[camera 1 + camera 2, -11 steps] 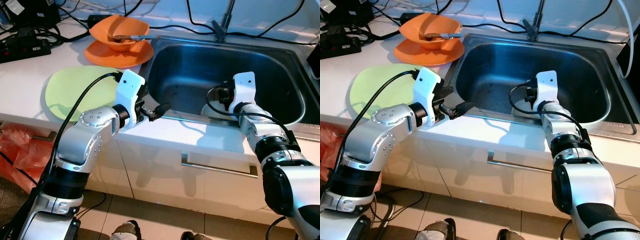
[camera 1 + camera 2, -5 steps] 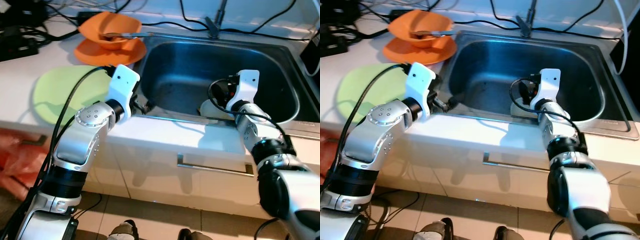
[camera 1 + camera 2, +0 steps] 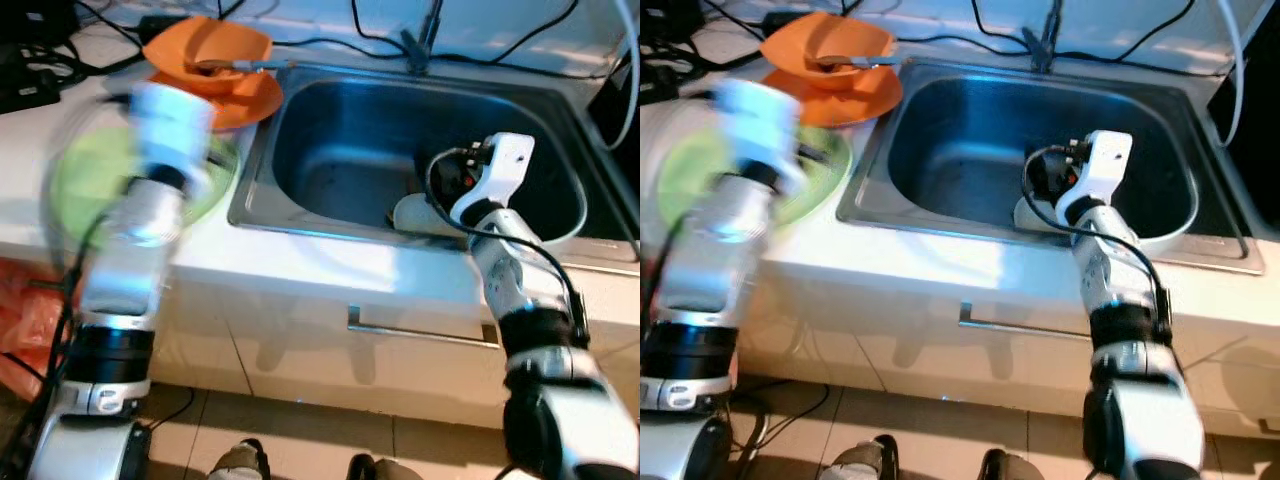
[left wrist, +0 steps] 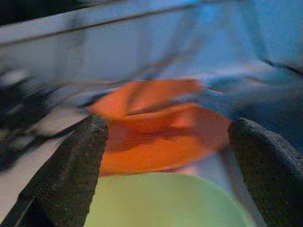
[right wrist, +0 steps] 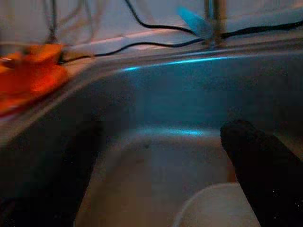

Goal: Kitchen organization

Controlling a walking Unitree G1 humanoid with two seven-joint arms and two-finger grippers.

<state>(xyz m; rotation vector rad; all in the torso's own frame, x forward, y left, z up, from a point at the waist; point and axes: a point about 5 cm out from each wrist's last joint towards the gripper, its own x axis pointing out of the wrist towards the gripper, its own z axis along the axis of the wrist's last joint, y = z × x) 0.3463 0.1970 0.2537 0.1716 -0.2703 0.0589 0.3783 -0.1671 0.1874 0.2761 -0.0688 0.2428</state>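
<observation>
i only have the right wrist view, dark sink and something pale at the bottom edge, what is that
Observer: A white dish lying in the sink, just below the right pincer.
Operator: is the pincer on it
Observer: No. Its two black fingers stand apart with nothing between them.
Operator: wheres the left arm
Observer: Over the counter to the left of the sink, blurred, above a green plate. The left pincer is open too.
Operator: that orange blur at my edge
Observer: An orange bowl stacked on an orange plate, with a utensil resting in the bowl.
</observation>
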